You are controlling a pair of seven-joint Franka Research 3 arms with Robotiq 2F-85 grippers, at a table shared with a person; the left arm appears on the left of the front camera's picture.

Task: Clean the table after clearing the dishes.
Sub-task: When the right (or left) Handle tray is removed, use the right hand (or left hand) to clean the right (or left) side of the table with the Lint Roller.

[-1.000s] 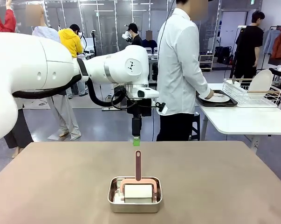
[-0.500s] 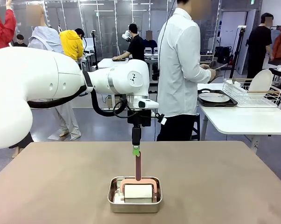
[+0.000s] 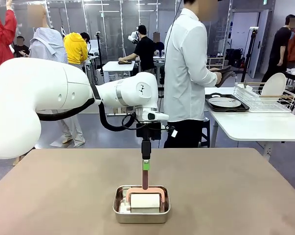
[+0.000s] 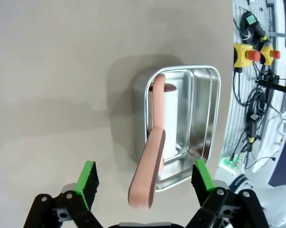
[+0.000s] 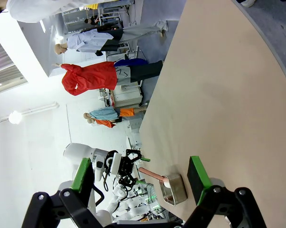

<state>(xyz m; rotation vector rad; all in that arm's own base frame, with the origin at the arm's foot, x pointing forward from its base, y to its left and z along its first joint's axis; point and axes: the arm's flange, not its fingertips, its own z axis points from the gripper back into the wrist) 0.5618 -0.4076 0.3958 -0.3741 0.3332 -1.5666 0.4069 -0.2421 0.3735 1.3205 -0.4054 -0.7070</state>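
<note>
The brownish table (image 3: 59,196) carries a small steel pan (image 3: 141,205) holding a pink-handled roller (image 3: 145,196) with a white roll. The roller's handle (image 3: 145,178) stands up out of the pan. My left gripper (image 3: 146,165) points down at a slant over it. In the left wrist view this gripper (image 4: 145,183) is open, with the handle's top end (image 4: 147,175) between the green pads, apart from both. My right gripper (image 5: 139,175) is open with nothing between its fingers, off to the table's side. One of the dishes, a white plate (image 3: 224,102) on a dark tray, lies on the white side table.
A person in a white shirt (image 3: 186,73) stands at the table's far edge, turned to the white side table (image 3: 255,125) with a dark thing in hand. A wire rack (image 3: 264,98) there holds an upright plate. Wide bare tabletop surrounds the pan.
My left gripper has come down from above the handle until its open fingers straddle the handle's top. The person took a hand off the plate on the tray and lifted a dark item.
</note>
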